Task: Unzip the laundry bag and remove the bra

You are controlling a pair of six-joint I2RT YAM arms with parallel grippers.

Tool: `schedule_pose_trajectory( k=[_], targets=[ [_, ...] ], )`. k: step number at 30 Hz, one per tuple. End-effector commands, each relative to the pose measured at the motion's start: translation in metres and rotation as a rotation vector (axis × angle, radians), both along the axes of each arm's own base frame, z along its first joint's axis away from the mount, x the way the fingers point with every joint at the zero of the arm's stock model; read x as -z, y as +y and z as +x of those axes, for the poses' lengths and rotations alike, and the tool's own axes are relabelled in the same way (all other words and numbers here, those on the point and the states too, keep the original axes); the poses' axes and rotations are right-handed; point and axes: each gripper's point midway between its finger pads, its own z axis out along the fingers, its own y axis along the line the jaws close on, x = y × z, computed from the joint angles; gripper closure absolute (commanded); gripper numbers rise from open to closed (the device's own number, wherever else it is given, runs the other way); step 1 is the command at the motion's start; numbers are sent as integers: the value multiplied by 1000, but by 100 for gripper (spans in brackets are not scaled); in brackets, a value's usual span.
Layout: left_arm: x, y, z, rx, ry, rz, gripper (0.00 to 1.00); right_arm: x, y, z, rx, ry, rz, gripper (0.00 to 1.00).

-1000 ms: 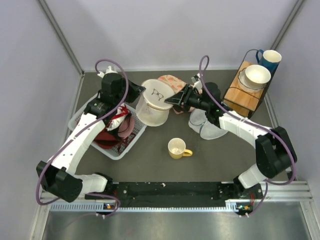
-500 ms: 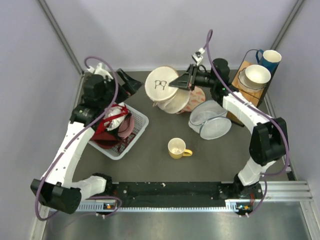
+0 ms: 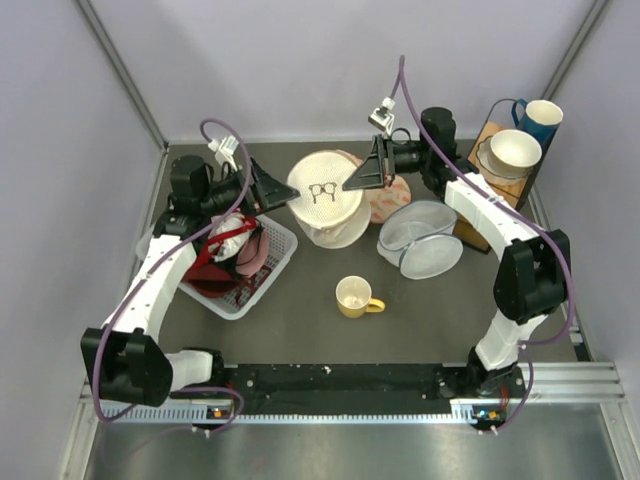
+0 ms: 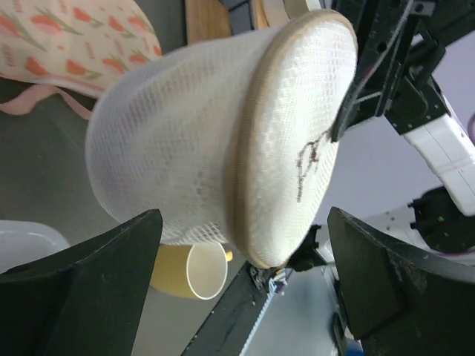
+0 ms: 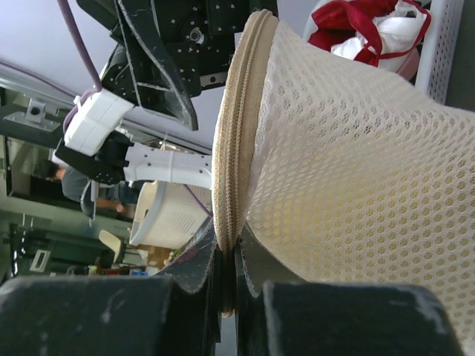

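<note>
Cream honeycomb-mesh laundry bag (image 3: 325, 205), rim pinched by right fingers (image 5: 194, 271); left fingers (image 4: 82, 289) spread wide.

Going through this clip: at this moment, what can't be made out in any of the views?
The bra: seen in no view; the laundry bag's mesh hides its contents.
The zipper pull: not findable; in the right wrist view the right gripper covers the rim where it pinches, and the top view is too small.
The basket contents: partly under the left arm in the top view.
</note>
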Motion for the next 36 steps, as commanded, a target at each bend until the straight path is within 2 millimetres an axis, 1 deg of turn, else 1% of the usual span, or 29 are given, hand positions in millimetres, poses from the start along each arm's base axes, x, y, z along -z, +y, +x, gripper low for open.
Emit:
schedule_pose_trajectory(
  k=[1, 5, 7, 10, 11, 12, 13, 14, 15, 16, 17, 18, 19, 20, 21, 22, 23, 24, 25, 26, 27, 28, 29, 30, 31, 32, 33, 34, 36],
  targets=[
    [-33, -21, -24, 181, -153, -67, 1, -17, 0, -4, -45, -95, 27, 100],
    [-27, -36, -33, 234, -132, -75, 1, -13, 2, 1, -34, -80, 21, 100],
    [-23, -45, -36, 260, -110, -80, 4, -12, 3, 4, -32, -72, 19, 100],
    [-13, -51, -33, 262, -72, -78, 6, -11, 4, 6, -28, -70, 18, 100],
    [-10, -52, -32, 260, -64, -79, 10, -11, 4, 7, -26, -67, 18, 100],
    [-9, -52, -30, 250, -54, -88, 18, -11, 4, 7, -25, -63, 15, 100],
    [-9, -52, -25, 228, -51, -92, 55, -11, 4, 10, -16, -57, 12, 100],
    [-8, -52, -22, 209, -48, -99, 78, -10, 2, 12, -2, -48, 6, 88],
    [-9, -51, -19, 184, -32, -105, 100, -4, 0, 18, 40, -25, -27, 68],
    [-4, -47, -8, 118, -11, -90, 100, -2, -4, 21, 80, -27, -54, 48],
    [-7, -46, -4, 93, -9, -82, 100, 0, -10, 27, 132, -42, -89, 25],
    [-7, -44, -1, 66, -2, -78, 100, 6, -16, 44, 242, -116, -165, 12],
    [-5, -42, 3, 34, 25, -74, 100, 8, -26, 39, 300, -100, -234, 1],
    [-10, -41, 8, 11, 17, -76, 100, 10, -34, 43, 360, -120, -280, 1],
    [-11, -41, 9, 0, 31, -82, 100, 15, -45, 52, 453, -164, -345, 1],
    [-13, -40, 11, -10, 34, -89, 100, 14, -52, 53, 498, -174, -376, 1],
    [-17, -39, 14, -29, 34, -94, 100, 0, -60, 45, 540, -220, -377, 1],
    [-20, -39, 15, -40, 44, -105, 100, 7, -68, 47, 593, -238, -421, 1],
    [-19, -38, 17, -53, 58, -104, 100, 8, -73, 45, 623, -256, -445, 1],
    [-26, -38, 19, -62, 49, -109, 100, -3, -76, 33, 642, -302, -444, 1],
    [-27, -37, 23, -79, 49, -108, 100, 8, -76, 29, 663, -321, -495, 1],
    [-24, -36, 23, -90, 73, -98, 100, 8, -72, 21, 653, -345, -508, 1],
    [-27, -35, 24, -94, 74, -94, 100, 11, -67, 11, 632, -359, -528, 7],
    [-26, -35, 26, -98, 81, -88, 100, 13, -54, -3, 591, -405, -543, 12],
    [-27, -36, 26, -93, 79, -86, 100, 15, -47, -10, 566, -414, -548, 16],
    [-28, -36, 27, -90, 74, -89, 100, 17, -42, -17, 540, -420, -548, 25],
    [-27, -37, 28, -87, 82, -94, 100, 23, -35, -25, 502, -415, -544, 29],
    [-28, -39, 27, -74, 83, -99, 100, 25, -26, -34, 462, -420, -535, 30],
    [-26, -40, 29, -70, 92, -102, 100, 30, -15, -43, 413, -428, -525, 30]
  ],
)
